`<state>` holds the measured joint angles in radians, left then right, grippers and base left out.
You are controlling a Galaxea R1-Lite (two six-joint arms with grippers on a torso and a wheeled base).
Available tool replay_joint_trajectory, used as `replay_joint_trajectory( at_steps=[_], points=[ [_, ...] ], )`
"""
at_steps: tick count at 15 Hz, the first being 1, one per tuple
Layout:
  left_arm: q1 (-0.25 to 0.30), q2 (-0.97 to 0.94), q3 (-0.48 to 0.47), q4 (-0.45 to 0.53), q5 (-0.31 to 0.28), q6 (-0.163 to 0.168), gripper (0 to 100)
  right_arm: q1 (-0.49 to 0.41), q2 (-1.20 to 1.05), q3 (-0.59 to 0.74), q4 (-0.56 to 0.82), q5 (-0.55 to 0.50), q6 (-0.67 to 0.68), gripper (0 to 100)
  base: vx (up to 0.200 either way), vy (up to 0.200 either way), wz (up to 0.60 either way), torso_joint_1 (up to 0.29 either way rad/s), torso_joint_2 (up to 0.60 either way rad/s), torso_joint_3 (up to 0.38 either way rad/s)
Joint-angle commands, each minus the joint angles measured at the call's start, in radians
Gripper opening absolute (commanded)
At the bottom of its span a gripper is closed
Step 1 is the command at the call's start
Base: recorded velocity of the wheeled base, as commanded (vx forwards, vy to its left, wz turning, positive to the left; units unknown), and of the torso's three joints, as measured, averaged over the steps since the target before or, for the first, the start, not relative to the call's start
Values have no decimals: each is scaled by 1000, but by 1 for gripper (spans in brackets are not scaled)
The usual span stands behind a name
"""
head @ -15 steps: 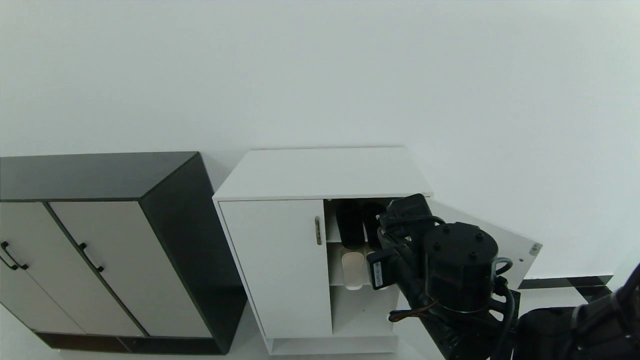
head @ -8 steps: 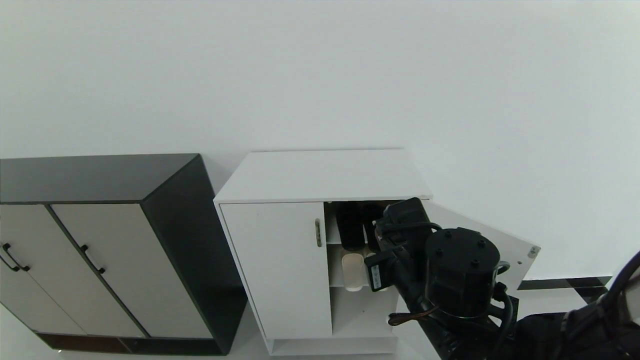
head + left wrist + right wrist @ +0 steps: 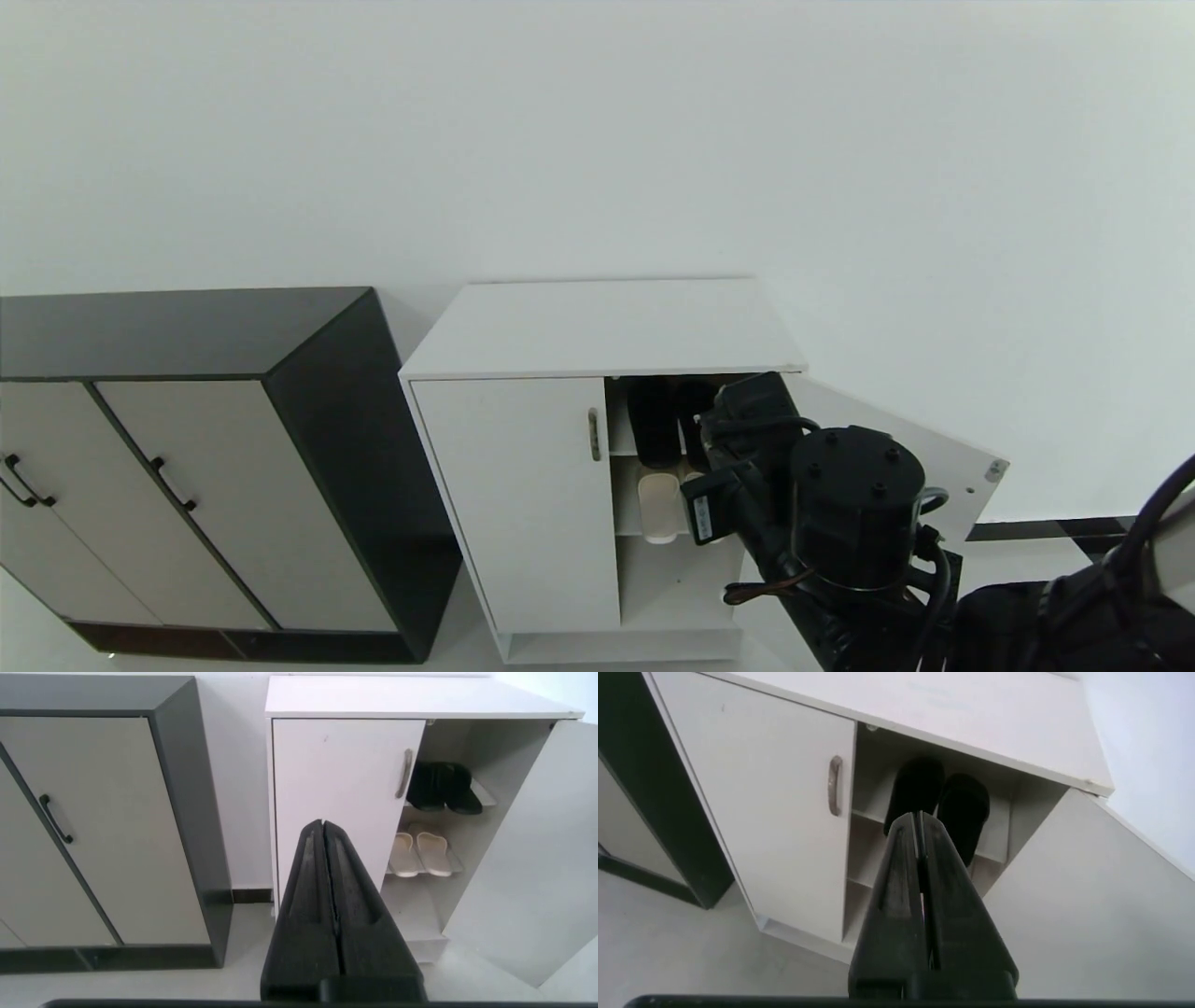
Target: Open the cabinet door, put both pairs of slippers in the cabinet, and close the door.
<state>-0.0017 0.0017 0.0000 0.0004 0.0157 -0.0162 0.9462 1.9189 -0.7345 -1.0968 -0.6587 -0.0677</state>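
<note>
The white cabinet (image 3: 597, 327) is a smooth, boxy unit with a flat matte top, standing against a plain pale wall. Its left door (image 3: 513, 495) is shut and carries a slim vertical metal handle (image 3: 593, 433); its right door (image 3: 901, 443), a flat white panel, stands swung wide open. Both pairs are inside the open half: the black slippers (image 3: 447, 786) lie side by side on the upper shelf, dark and rounded; the white slippers (image 3: 422, 852) lie side by side on the shelf below, pale and soft-edged.

The right gripper (image 3: 921, 821) has two long, black, wedge-shaped fingers pressed flat together with nothing between them; it hangs in front of the open compartment, pointing toward the upper shelf. The left gripper (image 3: 323, 826) has the same tapered black form, its fingers likewise closed on nothing; it is held well back from the furniture, facing the shut left door.

Just beside the white cabinet, on the robot's left, stands a dark cabinet (image 3: 317, 420); its frame is black and slab-sided, with at least three flat grey doors (image 3: 215, 523), each with a thin black bar handle (image 3: 170, 481).
</note>
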Motion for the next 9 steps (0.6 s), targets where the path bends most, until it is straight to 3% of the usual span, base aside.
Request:
replay_joint_trajectory(
  at_steps=[1,8,9],
  points=[
    [0,1,0,0,1,1,0,-10,9,4,0,-1,-1,0,0,0,-600,-2,2,2],
    [0,1,0,0,1,-1,0,-61,37,-20,3,1,-9,0,0,0,-600,7,-1,2],
    [0,1,0,0,1,-2,0,-95,46,-28,-2,14,-9,0,0,0,0,0,0,0]
  ],
)
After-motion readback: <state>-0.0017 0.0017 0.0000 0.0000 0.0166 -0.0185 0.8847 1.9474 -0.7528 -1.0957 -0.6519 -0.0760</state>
